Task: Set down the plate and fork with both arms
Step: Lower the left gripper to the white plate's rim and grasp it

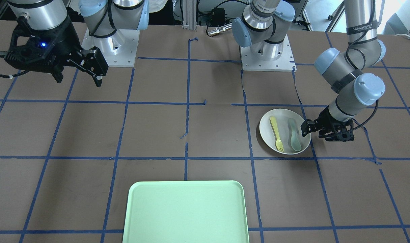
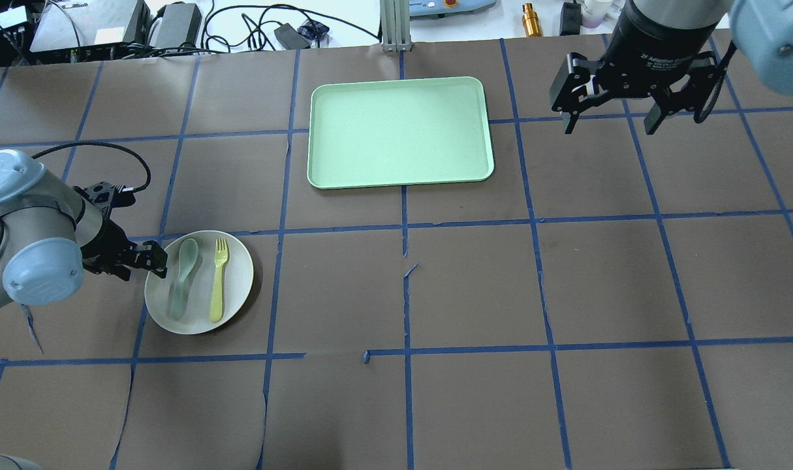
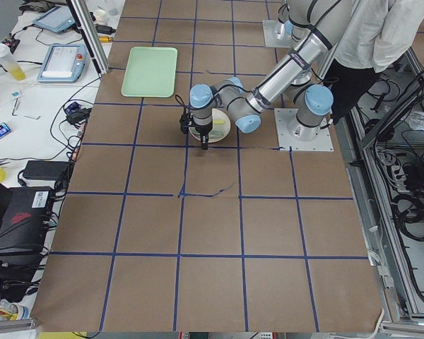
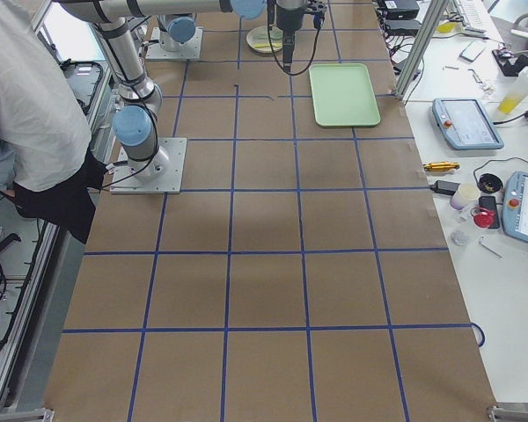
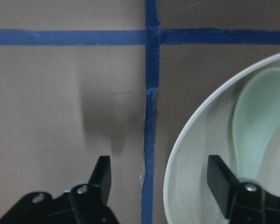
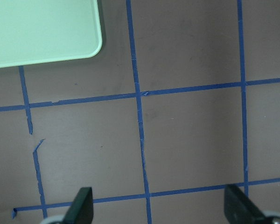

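Note:
The off-white plate (image 2: 236,277) lies on the table on my left side, also seen in the front view (image 1: 268,136). The pale-yellow fork (image 2: 218,281) lies in it beside a grey-green spoon (image 2: 182,274); the front view shows both, the fork (image 1: 277,133) and the spoon (image 1: 293,133). My left gripper (image 2: 155,256) is open and low at the plate's outer rim. In the left wrist view (image 5: 161,179) one finger is outside the rim (image 5: 172,172) and one inside it. My right gripper (image 2: 610,121) is open, empty and high above the table, right of the tray.
The mint-green tray (image 2: 399,130) lies at the table's far middle, its corner showing in the right wrist view (image 6: 42,32). Blue tape lines grid the brown table. A person stands behind the robot in the side views.

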You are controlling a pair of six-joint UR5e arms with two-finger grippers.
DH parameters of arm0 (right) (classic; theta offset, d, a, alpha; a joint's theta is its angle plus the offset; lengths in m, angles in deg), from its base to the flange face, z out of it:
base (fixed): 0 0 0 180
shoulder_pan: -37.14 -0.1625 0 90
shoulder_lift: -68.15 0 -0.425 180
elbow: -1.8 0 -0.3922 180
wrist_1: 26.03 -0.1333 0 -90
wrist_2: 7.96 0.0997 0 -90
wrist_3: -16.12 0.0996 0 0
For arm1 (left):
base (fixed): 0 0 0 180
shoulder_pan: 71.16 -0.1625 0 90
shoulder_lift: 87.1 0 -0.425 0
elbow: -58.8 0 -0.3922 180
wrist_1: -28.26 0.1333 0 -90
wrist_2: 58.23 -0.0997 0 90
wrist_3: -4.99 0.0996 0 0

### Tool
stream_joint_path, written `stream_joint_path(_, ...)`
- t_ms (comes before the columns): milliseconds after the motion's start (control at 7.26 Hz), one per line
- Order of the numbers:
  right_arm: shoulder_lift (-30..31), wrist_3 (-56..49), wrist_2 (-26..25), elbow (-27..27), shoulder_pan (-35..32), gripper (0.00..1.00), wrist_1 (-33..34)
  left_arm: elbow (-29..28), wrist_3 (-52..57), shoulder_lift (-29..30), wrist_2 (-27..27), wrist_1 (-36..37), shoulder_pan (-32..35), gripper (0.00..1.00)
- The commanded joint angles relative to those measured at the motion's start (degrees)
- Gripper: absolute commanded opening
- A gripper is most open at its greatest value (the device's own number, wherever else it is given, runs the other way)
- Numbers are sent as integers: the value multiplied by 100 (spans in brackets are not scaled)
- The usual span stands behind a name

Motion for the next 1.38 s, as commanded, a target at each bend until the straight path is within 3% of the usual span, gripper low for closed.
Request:
stream_joint_path(0, 0, 3, 0, -2, -1, 100, 0, 43, -6, 12, -59, 20, 2, 58)
stream_joint_path(275, 0, 3, 0, -2, -1, 100, 0, 43, -41, 12, -60, -24, 2, 0)
stream_joint_path(964, 0, 3, 0, -2, -1, 100, 0, -36, -33, -102, 28, -24, 2, 0)
stream_joint_path(1240, 0, 3, 0, -2, -1, 100, 0, -184, -33, -163, 561, -33, -6, 0)
